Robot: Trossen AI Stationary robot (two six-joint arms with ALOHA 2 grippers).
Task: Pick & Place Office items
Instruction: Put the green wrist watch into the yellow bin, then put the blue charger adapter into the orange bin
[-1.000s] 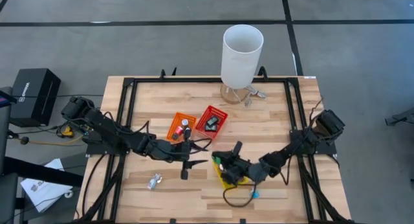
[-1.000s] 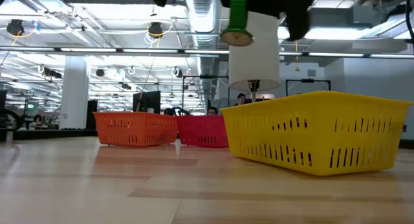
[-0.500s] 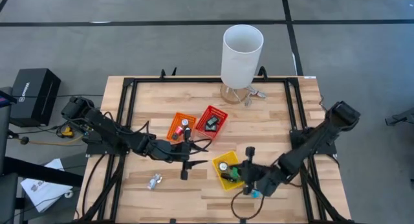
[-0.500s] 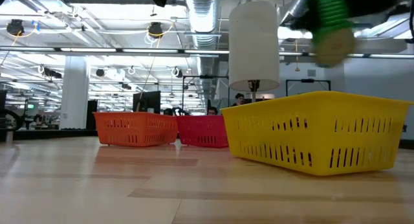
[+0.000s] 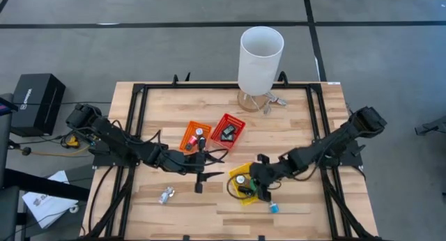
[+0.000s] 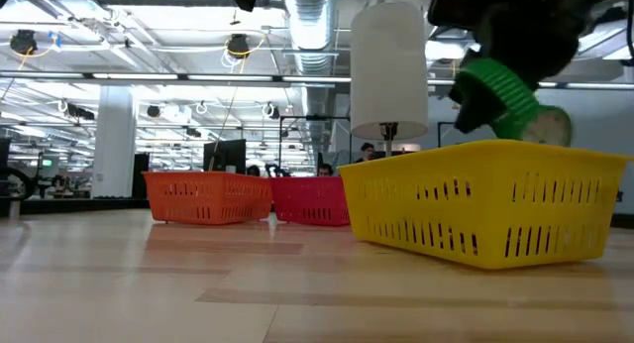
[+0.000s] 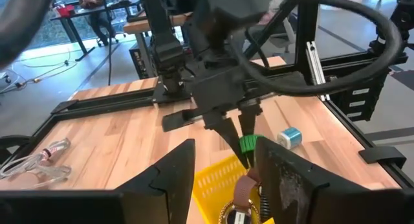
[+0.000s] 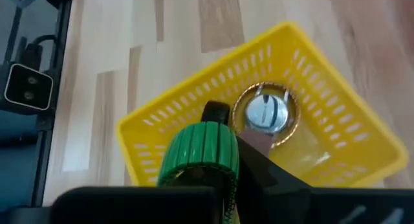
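Green ring pinched in my right gripper, over yellow basket | lower it inside, then release | left gripper half-open, empty, waiting beside orange basket

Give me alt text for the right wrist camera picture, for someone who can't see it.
The right pincer is shut on a ribbed green ring, held over a yellow mesh basket. Inside the basket lies a round silvery item with a coiled rim, and the basket sits askew on a pale wooden table.
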